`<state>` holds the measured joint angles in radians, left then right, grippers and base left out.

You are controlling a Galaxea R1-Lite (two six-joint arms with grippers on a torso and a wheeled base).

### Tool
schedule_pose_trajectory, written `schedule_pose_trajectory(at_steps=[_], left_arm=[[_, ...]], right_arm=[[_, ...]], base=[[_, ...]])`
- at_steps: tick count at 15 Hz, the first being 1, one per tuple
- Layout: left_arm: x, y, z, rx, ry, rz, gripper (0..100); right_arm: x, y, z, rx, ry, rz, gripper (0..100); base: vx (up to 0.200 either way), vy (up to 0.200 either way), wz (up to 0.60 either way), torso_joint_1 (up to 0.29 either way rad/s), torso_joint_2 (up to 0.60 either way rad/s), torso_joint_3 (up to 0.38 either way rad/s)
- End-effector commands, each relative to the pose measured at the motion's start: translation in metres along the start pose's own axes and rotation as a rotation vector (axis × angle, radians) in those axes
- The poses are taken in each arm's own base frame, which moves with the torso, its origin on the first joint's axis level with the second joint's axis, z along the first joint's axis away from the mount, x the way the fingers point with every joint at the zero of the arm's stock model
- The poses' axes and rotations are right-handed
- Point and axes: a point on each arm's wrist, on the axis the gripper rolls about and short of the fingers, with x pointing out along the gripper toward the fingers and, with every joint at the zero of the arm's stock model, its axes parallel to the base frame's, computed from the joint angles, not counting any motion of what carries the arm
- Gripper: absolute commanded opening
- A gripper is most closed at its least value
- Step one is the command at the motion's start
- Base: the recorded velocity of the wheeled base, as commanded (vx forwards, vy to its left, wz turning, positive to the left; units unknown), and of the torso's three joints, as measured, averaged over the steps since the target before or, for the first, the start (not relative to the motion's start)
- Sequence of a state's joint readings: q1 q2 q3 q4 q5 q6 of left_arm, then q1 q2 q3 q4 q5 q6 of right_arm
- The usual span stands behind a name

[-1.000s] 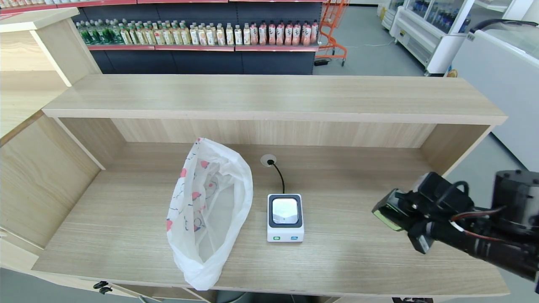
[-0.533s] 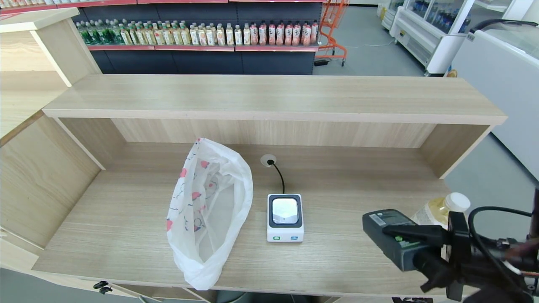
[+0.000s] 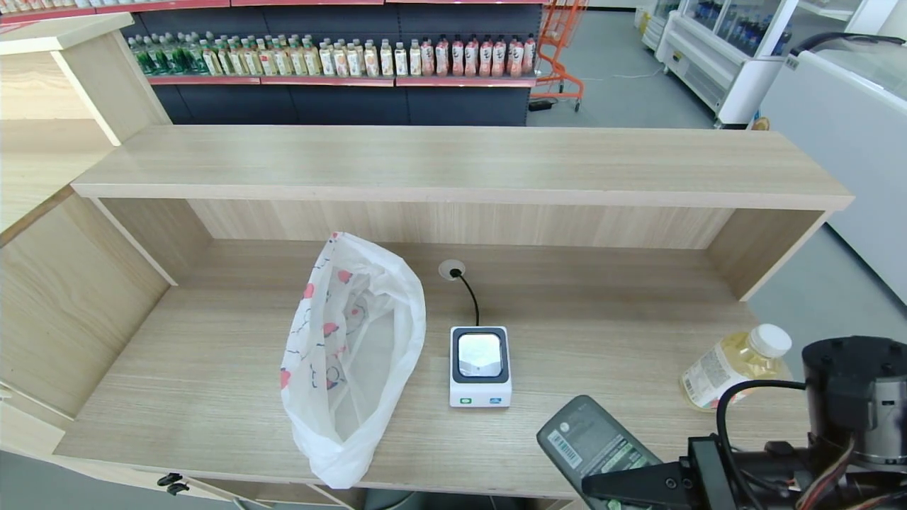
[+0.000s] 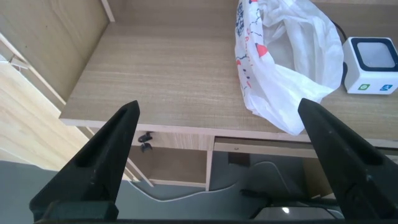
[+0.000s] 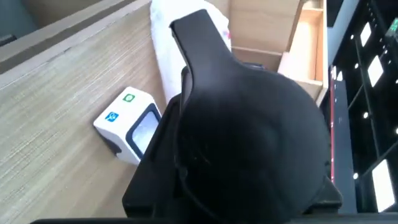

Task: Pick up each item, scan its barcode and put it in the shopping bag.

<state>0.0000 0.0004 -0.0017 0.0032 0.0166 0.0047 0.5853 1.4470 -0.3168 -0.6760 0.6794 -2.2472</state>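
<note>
A dark grey flat pack [image 3: 587, 444] with a barcode label facing up hangs over the counter's front edge, right of the scanner [image 3: 480, 365]. My right gripper [image 3: 611, 487] is shut on its near end. In the right wrist view the pack [image 5: 249, 143] blocks most of the picture, with the scanner [image 5: 129, 124] and the shopping bag [image 5: 166, 43] beyond it. The white patterned shopping bag [image 3: 353, 354] lies open on the counter, left of the scanner. A yellow drink bottle [image 3: 735, 365] stands at the counter's right end. My left gripper [image 4: 219, 163] is open, off the counter's front edge near the shopping bag [image 4: 283, 62].
A black cable [image 3: 469, 296] runs from the scanner back to a hole in the counter. A raised shelf [image 3: 453, 166] overhangs the back, and wooden side walls [image 3: 71, 297] close in the counter's ends. Store shelves with bottles [image 3: 333, 58] stand far behind.
My right arm has swung toward the front with the dark pack, turning its barcode label upward. This has uncovered the yellow bottle on the counter's right end.
</note>
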Motion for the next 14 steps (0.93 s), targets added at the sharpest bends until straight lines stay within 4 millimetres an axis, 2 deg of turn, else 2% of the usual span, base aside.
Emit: schedule_pose_trajectory(at_steps=[1,7,11,14], left_arm=[[0.0,0.0,0.0,0.0,0.0,0.0,100],[0.0,0.0,0.0,0.0,0.0,0.0,100],[0.0,0.0,0.0,0.0,0.0,0.0,100],[0.0,0.0,0.0,0.0,0.0,0.0,100]], right_arm=[[0.011,0.008,0.001,-0.003,-0.045,0.022,0],[0.017,0.009,-0.004,-0.183,-0.054,0.008,0],[0.032,-0.012,-0.007,-0.37,-0.055,-0.172,0],[0.034,-0.013,-0.009,-0.4,-0.037,-0.196,0]], base=[[0.0,0.0,0.0,0.0,0.0,0.0],[0.0,0.0,0.0,0.0,0.0,0.0],[0.0,0.0,0.0,0.0,0.0,0.0],[0.0,0.0,0.0,0.0,0.0,0.0]])
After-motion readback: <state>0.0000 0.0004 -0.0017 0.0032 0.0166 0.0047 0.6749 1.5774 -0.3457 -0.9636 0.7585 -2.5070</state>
